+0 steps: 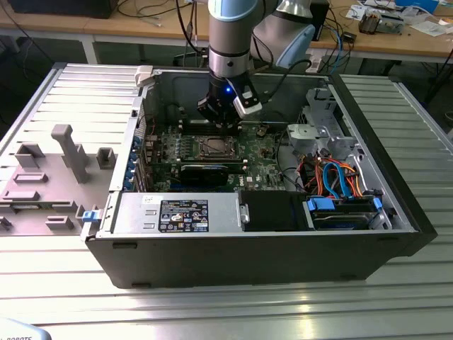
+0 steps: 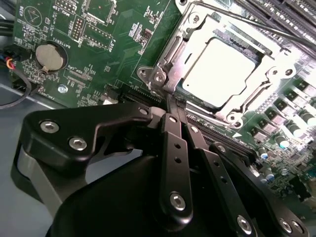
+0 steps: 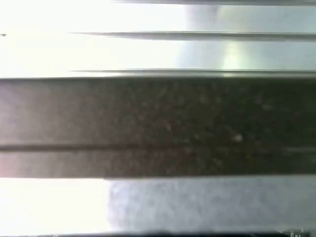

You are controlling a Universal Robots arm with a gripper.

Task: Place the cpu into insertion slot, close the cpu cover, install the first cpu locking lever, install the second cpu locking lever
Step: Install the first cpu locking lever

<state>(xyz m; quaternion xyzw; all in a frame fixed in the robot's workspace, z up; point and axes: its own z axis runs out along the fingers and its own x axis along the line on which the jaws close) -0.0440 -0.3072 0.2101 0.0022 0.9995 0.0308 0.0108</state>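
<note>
An open computer case lies on its side on a ribbed metal worktop, with a green motherboard flat on its floor. The arm reaches down into the case from the far side, and its end effector hangs just beyond the far edge of the insertion slot.

In the second wrist view the black fingers are pressed together with no gap between them and nothing gripped; their tips sit at the near corner of the socket frame. The cpu lies flat in the insertion slot, silver top up, its edges square with the socket. The cpu cover is folded down around it, framing the chip. Thin wire levers run along the far side of the socket, slanting across the frame.

Around the socket: a round coin battery on the board, a long black card just near of the socket, a grey power supply with a black label too small to read, and blue and orange cables at the exterior view's right. Grey plastic fixtures stand on the worktop at the exterior view's left
</note>
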